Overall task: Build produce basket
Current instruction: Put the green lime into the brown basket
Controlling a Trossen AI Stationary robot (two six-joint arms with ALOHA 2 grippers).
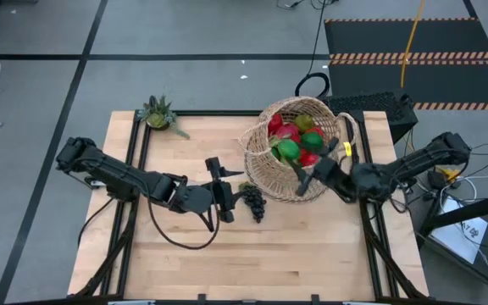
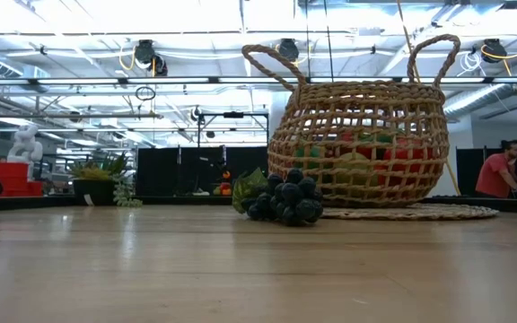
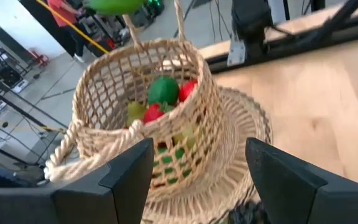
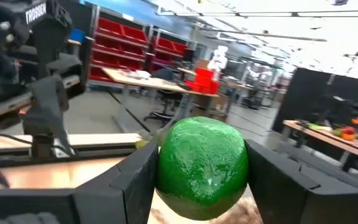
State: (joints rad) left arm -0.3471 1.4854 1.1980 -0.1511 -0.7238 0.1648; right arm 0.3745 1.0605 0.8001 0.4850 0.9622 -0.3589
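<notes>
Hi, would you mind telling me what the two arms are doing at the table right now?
They are filling the basket with toy produce. The right gripper holds a green fruit between its fingers, over the basket, which already has red and green pieces inside. The left gripper is open, facing the basket, with nothing in it. The dark grapes lie on the table beside the basket.

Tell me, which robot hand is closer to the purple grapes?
The left. The left hand hovers right beside the grapes, open and empty. The right hand is farther off, over the basket rim, holding a green fruit.
</notes>
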